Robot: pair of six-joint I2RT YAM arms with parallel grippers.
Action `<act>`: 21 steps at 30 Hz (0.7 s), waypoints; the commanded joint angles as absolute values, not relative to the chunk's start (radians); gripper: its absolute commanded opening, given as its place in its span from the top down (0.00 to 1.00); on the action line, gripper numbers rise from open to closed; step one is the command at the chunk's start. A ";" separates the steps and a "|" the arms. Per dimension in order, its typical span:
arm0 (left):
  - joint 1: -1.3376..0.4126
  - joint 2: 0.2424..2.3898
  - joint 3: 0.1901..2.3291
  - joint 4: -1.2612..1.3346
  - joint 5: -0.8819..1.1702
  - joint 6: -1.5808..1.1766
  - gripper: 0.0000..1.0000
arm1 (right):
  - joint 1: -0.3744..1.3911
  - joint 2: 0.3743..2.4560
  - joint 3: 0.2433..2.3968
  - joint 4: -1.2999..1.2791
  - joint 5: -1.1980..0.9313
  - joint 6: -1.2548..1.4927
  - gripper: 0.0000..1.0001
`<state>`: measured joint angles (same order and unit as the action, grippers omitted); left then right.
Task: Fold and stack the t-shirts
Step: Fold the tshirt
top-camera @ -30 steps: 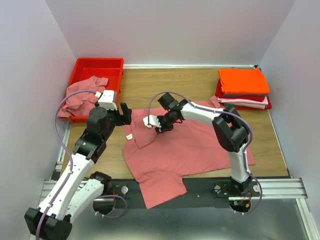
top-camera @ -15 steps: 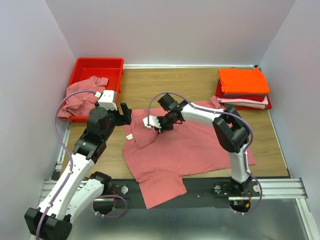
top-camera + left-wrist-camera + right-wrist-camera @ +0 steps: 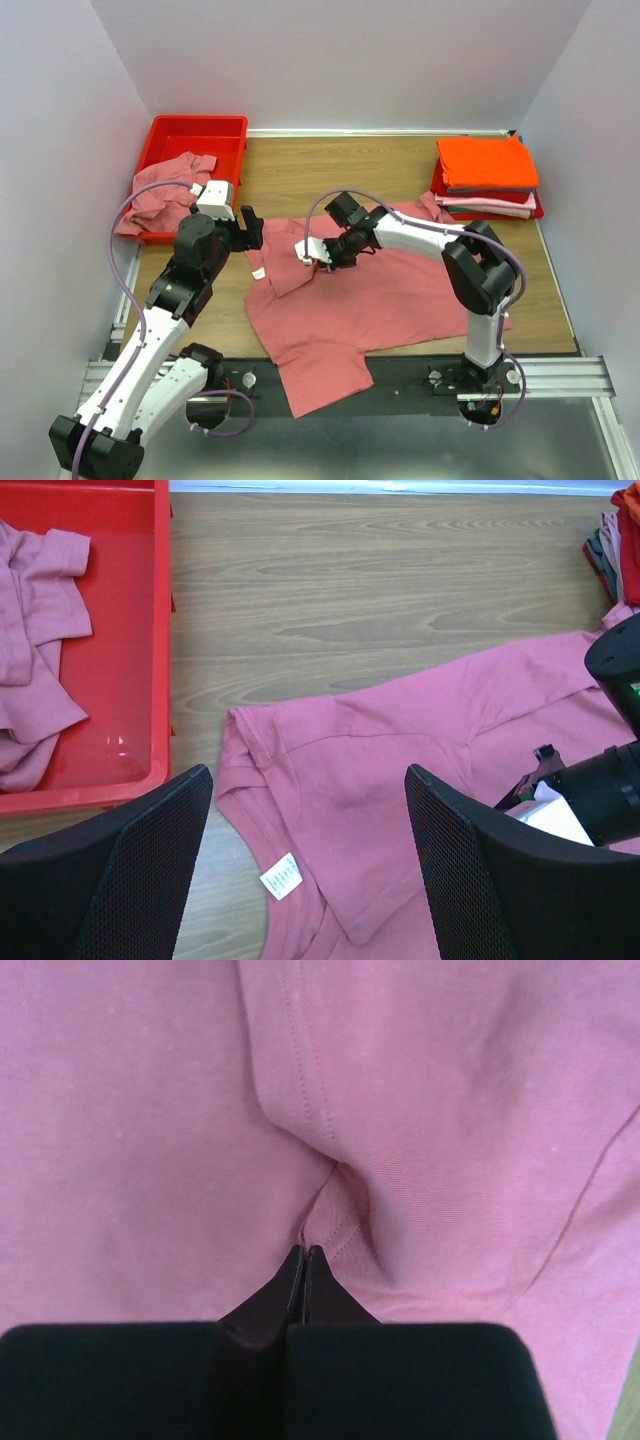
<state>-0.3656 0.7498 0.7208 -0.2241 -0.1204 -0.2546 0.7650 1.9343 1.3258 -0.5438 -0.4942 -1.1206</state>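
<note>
Pinching puckered fold of soft rose-pink t-shirt [image 3: 450,1110], right gripper [image 3: 303,1252] clamped; left gripper [image 3: 308,780] jaws spread wide.

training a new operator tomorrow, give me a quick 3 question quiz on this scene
1. True or false: the left pincer is open.
2. Which colour tops the folded stack? A orange, B dark, C white.
3. Fill in: the right pincer is shut on the spread ____.
Key: 1 true; 2 A; 3 shirt.
</note>
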 commanded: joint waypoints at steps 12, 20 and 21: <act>-0.360 0.744 0.704 -0.195 -0.130 -0.256 0.14 | 0.770 1.894 1.287 -0.563 -0.454 -1.135 1.00; -0.360 0.749 0.703 -0.193 -0.129 -0.255 0.15 | 0.723 1.878 1.293 -0.565 -0.462 -1.123 1.00; -0.360 0.747 0.704 -0.193 -0.127 -0.255 0.14 | 0.719 1.876 1.293 -0.563 -0.462 -1.121 1.00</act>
<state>-0.3656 0.7502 0.7208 -0.2230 -0.1204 -0.2546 0.7406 1.9205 1.3022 -0.5453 -0.4713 -1.1259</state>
